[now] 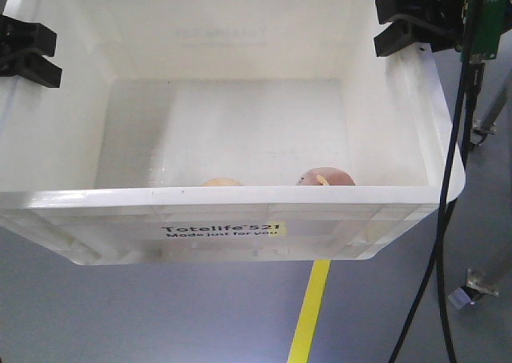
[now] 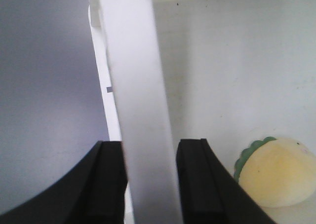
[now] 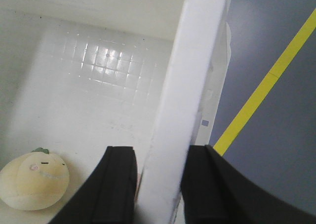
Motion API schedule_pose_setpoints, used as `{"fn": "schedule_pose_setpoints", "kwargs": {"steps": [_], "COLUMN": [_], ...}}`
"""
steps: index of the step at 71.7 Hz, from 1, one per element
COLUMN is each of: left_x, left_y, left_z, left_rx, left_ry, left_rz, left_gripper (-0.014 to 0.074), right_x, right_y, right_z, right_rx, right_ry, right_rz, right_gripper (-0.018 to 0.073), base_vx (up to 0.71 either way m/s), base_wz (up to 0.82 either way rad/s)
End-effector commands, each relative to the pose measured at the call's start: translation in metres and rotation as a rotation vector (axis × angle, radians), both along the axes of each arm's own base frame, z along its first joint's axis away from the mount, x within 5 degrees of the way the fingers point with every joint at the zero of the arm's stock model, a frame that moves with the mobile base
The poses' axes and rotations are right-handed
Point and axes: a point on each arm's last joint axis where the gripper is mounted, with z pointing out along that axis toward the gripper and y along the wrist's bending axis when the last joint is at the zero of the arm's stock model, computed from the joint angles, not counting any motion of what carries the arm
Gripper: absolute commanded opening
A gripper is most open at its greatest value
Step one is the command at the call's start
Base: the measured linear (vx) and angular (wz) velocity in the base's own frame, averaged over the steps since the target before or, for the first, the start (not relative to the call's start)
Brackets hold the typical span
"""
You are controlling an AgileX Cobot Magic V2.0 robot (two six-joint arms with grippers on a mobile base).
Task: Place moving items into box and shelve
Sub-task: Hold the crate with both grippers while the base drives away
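The box [image 1: 240,197] hangs between the arms, long axis left-right. The left gripper [image 1: 38,53] pinches its upper-left wall and the right gripper [image 1: 398,23] its upper-right wall. The cream item [image 1: 222,182] and red item [image 1: 326,177] lie inside, lower centre.

bright, washed-out white box [image 1: 240,196] — glare on its floor, wrist views soft-focused.

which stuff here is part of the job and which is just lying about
Job: white box; cream lump and reddish-brown lump inside it; left tool and right tool, clamped on its side walls.

Just about: yellow floor line; black cable; metal stand.
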Motion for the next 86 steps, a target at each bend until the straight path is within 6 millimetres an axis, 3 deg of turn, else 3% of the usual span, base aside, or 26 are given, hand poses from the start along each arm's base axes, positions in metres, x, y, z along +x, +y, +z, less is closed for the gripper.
{"fn": "schedule_pose_setpoints", "kwargs": {"steps": [1,86], "left_x": [-0.0084,-0.0084], "left_y": [-0.0182,-0.0182], "left_z": [0.0350,0.0350], "left_rx": [-0.223,-0.223], "left_ry": [-0.171,-0.171], "left_rz": [-0.038,-0.038], "left_gripper": [-0.0027,-0.0027], "right_x": [-0.0125,-0.0125], "right_y": [0.0124,0.0124], "right_z": [0.0365,0.0365], "right_rx": [0.200,0.200], "right_ry": [-0.149,-0.149], "right_rz": [0.033,0.033], "right_gripper": [-0.0012,-0.0012], "base_vx": [0.47,0.47], "base_wz": [-0.05,-0.15]}}
